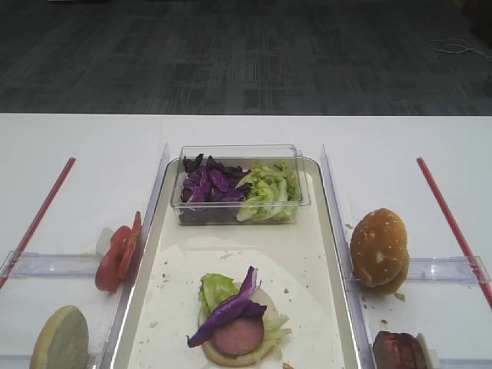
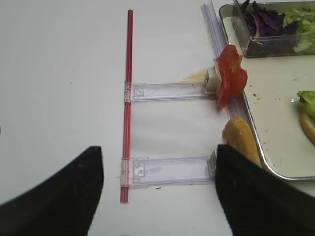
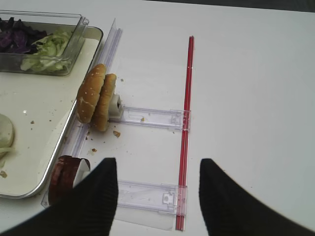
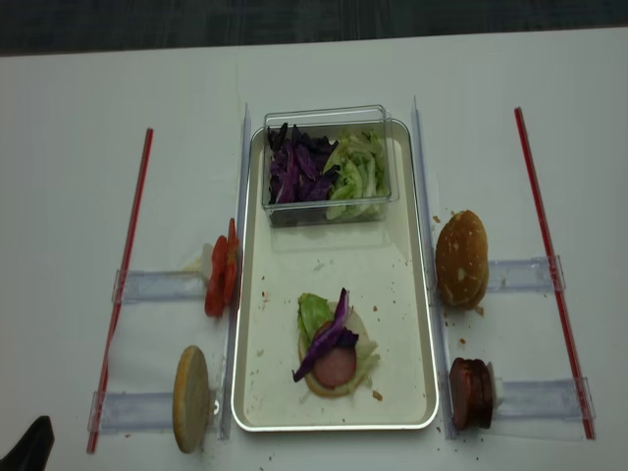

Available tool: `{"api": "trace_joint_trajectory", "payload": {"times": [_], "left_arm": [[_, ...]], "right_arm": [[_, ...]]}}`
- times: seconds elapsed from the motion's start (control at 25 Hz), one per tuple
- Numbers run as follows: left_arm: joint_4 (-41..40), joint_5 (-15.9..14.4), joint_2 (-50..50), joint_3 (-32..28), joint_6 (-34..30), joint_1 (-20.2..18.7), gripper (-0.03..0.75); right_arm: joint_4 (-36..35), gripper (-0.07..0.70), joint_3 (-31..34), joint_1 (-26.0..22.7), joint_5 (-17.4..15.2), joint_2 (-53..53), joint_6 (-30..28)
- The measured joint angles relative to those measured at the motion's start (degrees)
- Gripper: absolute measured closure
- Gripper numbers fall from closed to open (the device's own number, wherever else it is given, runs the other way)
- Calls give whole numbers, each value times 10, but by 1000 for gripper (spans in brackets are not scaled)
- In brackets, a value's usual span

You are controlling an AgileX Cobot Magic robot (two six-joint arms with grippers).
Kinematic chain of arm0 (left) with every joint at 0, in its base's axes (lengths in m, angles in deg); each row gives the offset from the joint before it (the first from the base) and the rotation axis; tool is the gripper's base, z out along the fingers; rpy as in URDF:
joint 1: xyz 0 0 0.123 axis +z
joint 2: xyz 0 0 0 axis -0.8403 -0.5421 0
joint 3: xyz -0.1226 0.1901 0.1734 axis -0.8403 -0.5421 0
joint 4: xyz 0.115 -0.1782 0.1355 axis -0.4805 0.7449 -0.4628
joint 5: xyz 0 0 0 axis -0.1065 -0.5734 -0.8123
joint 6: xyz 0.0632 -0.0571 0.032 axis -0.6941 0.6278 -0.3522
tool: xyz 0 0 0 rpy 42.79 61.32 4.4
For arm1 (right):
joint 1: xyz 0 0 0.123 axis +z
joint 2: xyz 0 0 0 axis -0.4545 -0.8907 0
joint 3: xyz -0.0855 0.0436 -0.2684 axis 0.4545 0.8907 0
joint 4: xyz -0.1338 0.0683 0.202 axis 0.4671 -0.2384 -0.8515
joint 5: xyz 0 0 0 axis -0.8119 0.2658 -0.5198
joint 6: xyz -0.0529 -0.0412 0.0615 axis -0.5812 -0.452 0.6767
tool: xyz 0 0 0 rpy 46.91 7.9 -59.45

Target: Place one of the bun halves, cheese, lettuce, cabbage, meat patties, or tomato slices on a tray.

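With both sets of jaws spread wide and empty, the tomato slices (image 2: 230, 74) are best gripped by the left gripper (image 2: 158, 196) at the rim and laid on the stack (image 1: 237, 323) within the tray (image 1: 323, 254).

Both hands, left (image 2: 158, 191) and right (image 3: 157, 196), gape empty (fingers apart).

Bright, even overhead light; soft, faint shadows only. White table (image 1: 246, 134) close to washed out, mild glare on the tray (image 1: 329, 231) rim. Slightly soft, grainy overhead views. Blurred dark pincer fingers (image 3: 93, 201) at wrist-view bottom edges.
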Motion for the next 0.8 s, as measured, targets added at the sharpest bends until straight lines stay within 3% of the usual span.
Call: {"api": "trace_joint_trajectory", "payload": {"times": [0.8], "left_arm": [[3,0,0,0,0,0,232]], "right_arm": [[0,244,0,0,0,0,0]]}}
